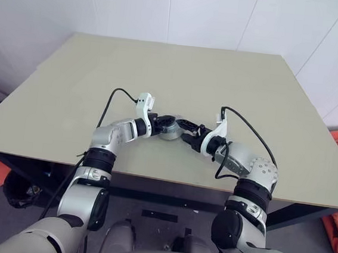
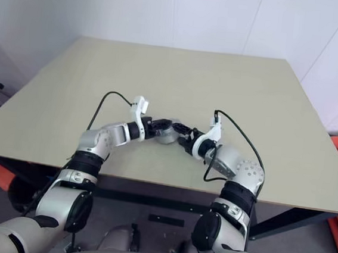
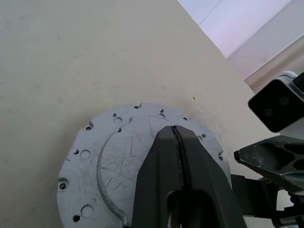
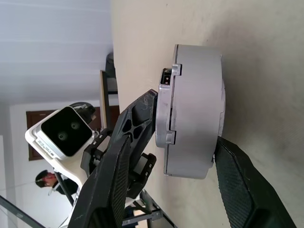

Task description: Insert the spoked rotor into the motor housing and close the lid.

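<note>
- The motor housing (image 4: 192, 111) stands on the table (image 1: 70, 93), near its front edge – the lid (image 3: 102, 159) is already seated on top, grey and scratched, with small holes around its rim.
- The left gripper (image 3: 176, 142) lies across the lid, fingers pressed shut with nothing between them.
- The right gripper (image 4: 183, 178) straddles the drum – fingers spread wide, standing off its wall.
- In the right wrist view the left gripper's black fingers touch the lid's edge.
- Both arms crowd over the housing in the head views.
</note>
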Robot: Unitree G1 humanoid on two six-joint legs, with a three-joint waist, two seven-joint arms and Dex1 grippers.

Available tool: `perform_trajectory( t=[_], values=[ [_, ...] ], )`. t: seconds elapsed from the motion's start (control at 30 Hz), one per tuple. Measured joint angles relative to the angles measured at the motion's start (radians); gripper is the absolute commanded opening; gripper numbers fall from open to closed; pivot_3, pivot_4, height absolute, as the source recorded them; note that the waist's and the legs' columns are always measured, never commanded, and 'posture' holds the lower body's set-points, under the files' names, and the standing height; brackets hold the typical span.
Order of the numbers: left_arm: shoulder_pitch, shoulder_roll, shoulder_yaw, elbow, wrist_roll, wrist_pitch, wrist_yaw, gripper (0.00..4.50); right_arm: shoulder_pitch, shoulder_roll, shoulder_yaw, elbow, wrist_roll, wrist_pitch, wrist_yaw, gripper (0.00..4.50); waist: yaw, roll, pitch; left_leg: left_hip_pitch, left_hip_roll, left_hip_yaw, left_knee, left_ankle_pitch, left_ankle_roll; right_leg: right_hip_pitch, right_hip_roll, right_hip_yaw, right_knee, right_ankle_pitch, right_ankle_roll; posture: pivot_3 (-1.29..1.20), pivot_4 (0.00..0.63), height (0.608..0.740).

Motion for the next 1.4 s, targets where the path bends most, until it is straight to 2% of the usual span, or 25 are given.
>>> perform_trajectory(
  t=[0.43,0.53,0.67,0.7,1.17,1.4],
  values=[
    [0.004,0.002,0.001,-0.003,0.0,0.001,0.001,0.0,0.0,-0.001,0.092,0.038,-0.03,-0.044,0.014,3.07,-0.024,0.0,0.0,0.0,0.0,0.0,0.0,0.0,0.0,0.0,0.0,0.0,0.0,0.0,0.0,0.0,0.0,0.74],
    [0.005,0.003,0.001,-0.004,0.001,0.001,0.003,0.0,0.0,-0.001,0.093,0.052,-0.033,-0.057,0.015,2.5,-0.024,0.0,0.0,0.001,0.0,0.0,0.0,0.001,-0.001,0.001,0.0,0.0,0.0,-0.002,-0.003,0.0,0.0,0.74],
    [0.005,-0.002,-0.002,-0.013,-0.002,0.001,-0.002,0.0,0.0,-0.001,0.105,0.069,-0.046,-0.065,0.016,1.24,-0.025,0.0,0.0,0.001,0.001,0.0,0.0,0.002,-0.004,0.0,0.0,0.0,0.0,-0.002,-0.004,0.0,0.0,0.74],
    [0.005,-0.005,-0.003,-0.014,-0.003,0.001,-0.002,0.0,0.0,-0.001,0.107,0.072,-0.046,-0.067,0.016,1.12,-0.024,0.0,0.0,0.001,0.001,0.0,0.0,0.002,-0.004,0.0,0.0,0.0,0.0,-0.002,-0.004,0.0,0.0,0.74],
    [0.051,-0.044,0.033,-0.075,-0.056,0.012,0.043,0.0,0.0,-0.001,0.112,0.072,-0.044,-0.069,0.027,1.12,-0.024,0.0,0.0,-0.002,0.001,0.0,-0.001,0.002,-0.004,-0.003,0.0,0.0,0.0,-0.001,-0.004,0.0,0.0,0.74],
    [0.135,-0.046,0.117,-0.235,-0.143,0.037,0.129,0.0,0.006,-0.002,0.127,0.072,-0.022,-0.07,0.038,1.12,-0.021,0.0,0.0,-0.019,0.0,-0.002,0.001,0.002,-0.003,-0.016,0.0,-0.003,0.002,0.001,-0.002,0.0,0.0,0.74]
  ],
)
